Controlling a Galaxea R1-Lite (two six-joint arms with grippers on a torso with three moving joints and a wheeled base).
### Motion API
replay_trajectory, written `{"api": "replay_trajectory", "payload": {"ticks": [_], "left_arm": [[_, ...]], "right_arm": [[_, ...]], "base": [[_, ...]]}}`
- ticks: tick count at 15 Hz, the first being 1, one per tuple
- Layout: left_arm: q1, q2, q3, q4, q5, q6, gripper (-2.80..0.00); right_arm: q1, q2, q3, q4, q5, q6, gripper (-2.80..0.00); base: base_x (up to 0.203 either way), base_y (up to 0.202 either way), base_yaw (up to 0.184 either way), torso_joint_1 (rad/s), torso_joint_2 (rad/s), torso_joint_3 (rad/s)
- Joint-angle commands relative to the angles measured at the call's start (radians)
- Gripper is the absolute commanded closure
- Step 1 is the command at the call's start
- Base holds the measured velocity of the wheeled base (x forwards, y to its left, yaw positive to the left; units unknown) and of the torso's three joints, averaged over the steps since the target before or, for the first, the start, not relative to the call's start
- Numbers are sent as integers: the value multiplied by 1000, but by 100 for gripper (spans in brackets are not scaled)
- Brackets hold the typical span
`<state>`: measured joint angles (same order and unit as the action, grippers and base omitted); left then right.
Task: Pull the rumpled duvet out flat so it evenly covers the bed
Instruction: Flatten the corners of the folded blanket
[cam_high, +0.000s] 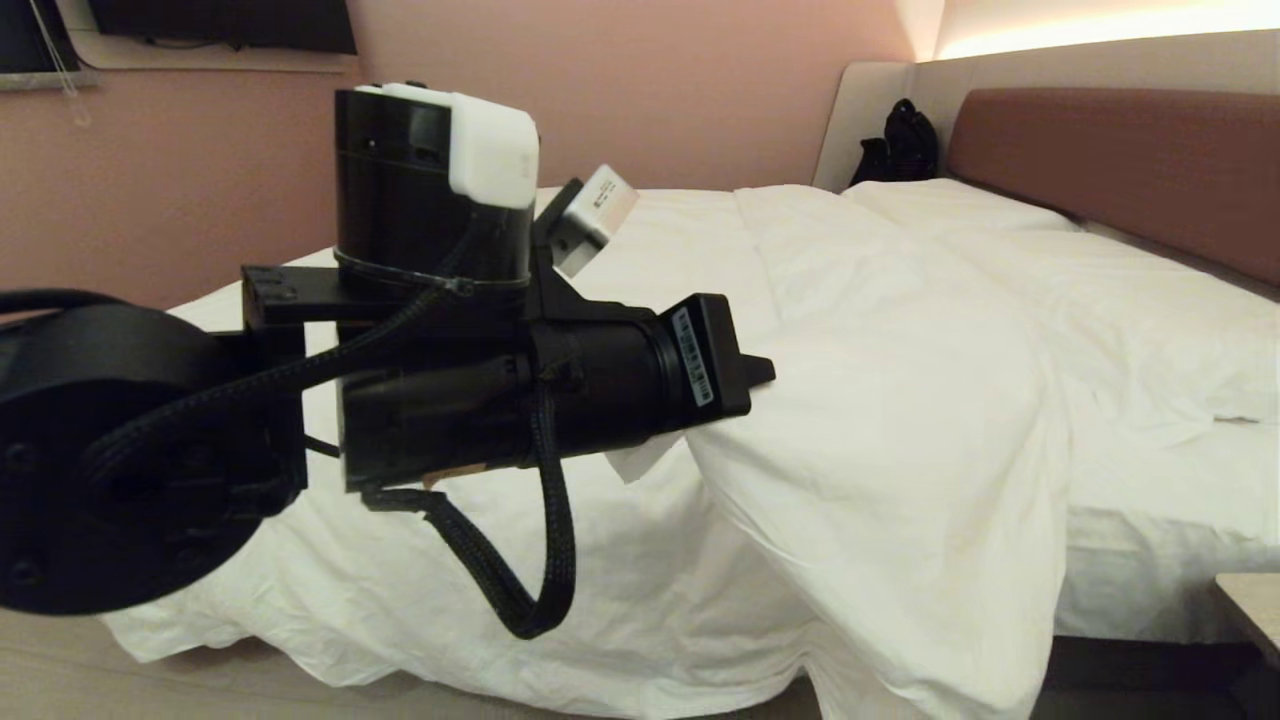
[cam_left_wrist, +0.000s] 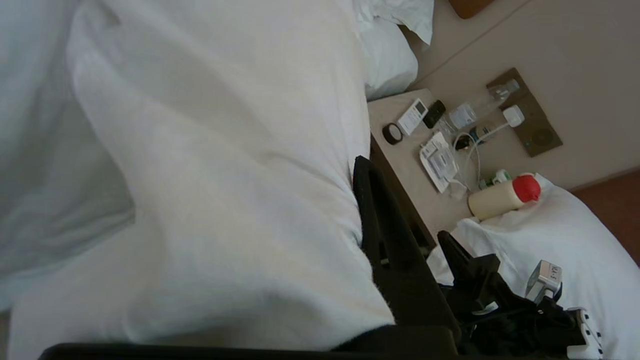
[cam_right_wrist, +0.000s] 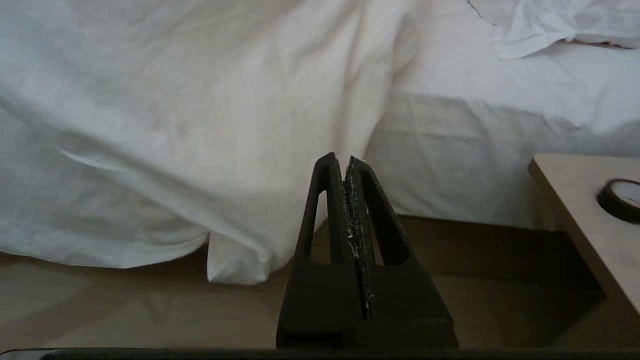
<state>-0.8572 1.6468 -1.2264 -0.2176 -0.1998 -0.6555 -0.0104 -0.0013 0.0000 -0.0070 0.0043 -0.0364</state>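
Observation:
The duvet (cam_high: 900, 420), thick, white and wrinkled, lies bunched across the bed (cam_high: 1150, 560) and hangs over its near side towards the floor. My left gripper (cam_high: 765, 372) is shut on a fold of the duvet, lifted above the mattress edge. In the left wrist view the duvet (cam_left_wrist: 225, 175) covers one finger, and only the other black finger (cam_left_wrist: 385, 235) shows. My right gripper (cam_right_wrist: 345, 160) is shut and holds nothing. It is parked low, pointing at the hanging duvet (cam_right_wrist: 200, 125) and the mattress side (cam_right_wrist: 475, 160).
A beige bedside table (cam_left_wrist: 405, 165) stands right of the bed, holding a remote, leaflets, cables and a red-capped bottle (cam_left_wrist: 502, 197). Its corner (cam_high: 1250, 600) shows at lower right in the head view. A black bag (cam_high: 900, 140) sits by the reddish-brown headboard (cam_high: 1100, 160).

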Motion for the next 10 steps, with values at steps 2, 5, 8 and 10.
{"api": "replay_trajectory", "payload": {"ticks": [2, 5, 8, 10], "left_arm": [[0, 10, 9, -11, -1, -6, 0], [1, 34, 48, -73, 6, -5, 0], [3, 48, 58, -162, -3, -34, 0], [3, 47, 59, -163, -3, -33, 0]], "right_arm": [[0, 1, 0, 1, 0, 0, 0], [0, 1, 0, 1, 2, 0, 0], [0, 1, 0, 1, 0, 0, 0], [0, 1, 0, 1, 0, 0, 0]], "base": [[-61, 0, 1, -1, 3, 1], [0, 0, 0, 0, 0, 0], [0, 0, 0, 0, 0, 0], [0, 0, 0, 0, 0, 0]]}}
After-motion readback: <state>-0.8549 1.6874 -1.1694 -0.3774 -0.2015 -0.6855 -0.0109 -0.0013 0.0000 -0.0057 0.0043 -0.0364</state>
